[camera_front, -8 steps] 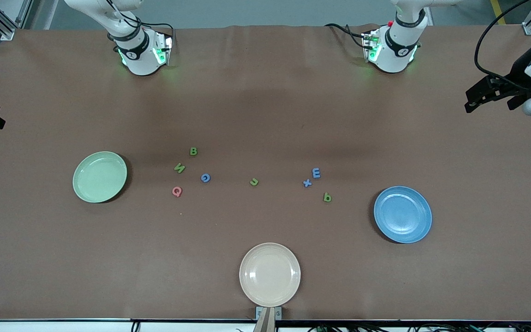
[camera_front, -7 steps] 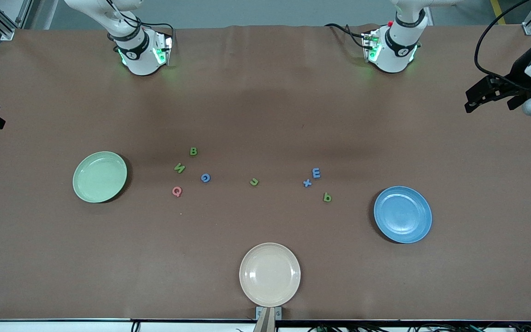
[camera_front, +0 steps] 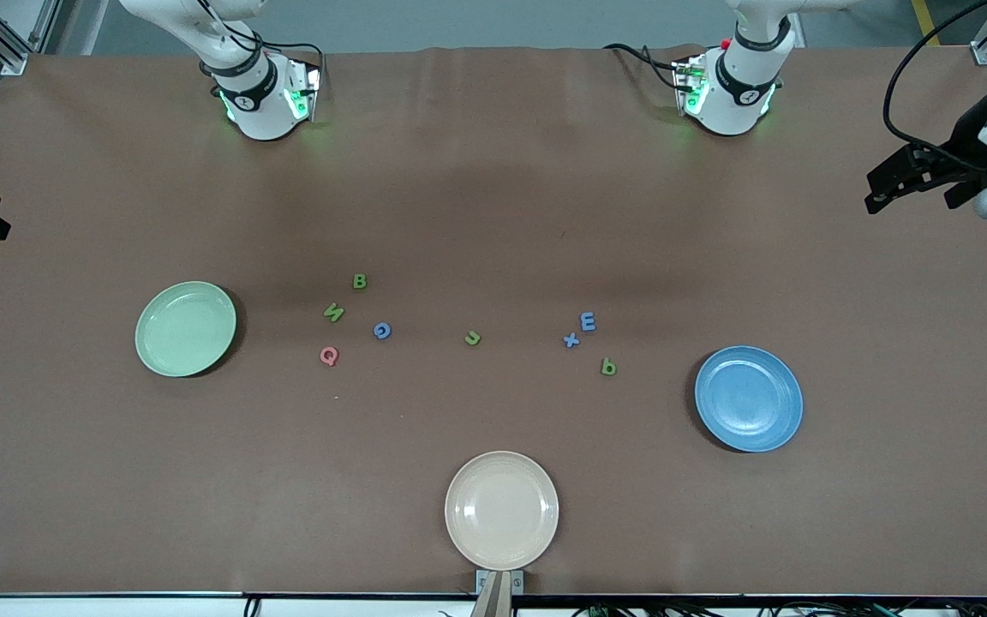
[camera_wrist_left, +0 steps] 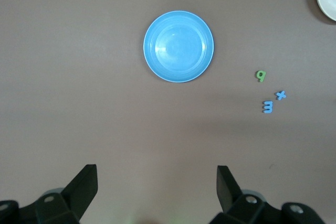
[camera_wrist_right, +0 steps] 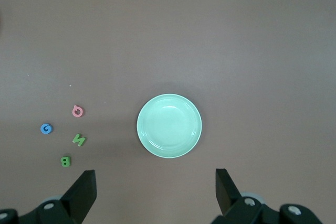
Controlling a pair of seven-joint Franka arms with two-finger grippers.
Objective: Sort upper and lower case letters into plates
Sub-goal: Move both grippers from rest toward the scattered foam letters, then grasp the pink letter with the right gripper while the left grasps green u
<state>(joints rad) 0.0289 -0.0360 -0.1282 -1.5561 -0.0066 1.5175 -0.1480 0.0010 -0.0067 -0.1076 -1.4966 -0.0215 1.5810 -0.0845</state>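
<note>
Brown table (camera_front: 493,197) carries eight small letters (camera_front: 472,338) loose in its middle, between a green plate (camera_front: 186,329) toward the right arm's end and a blue plate (camera_front: 749,398) toward the left arm's end. A cream plate (camera_front: 502,510) lies nearest the front camera. The left gripper (camera_wrist_left: 157,184) and right gripper (camera_wrist_right: 156,184) hang high with fingers spread wide, holding nothing.

A cream plate (camera_front: 502,511) sits on the brown table (camera_front: 493,171).
</note>
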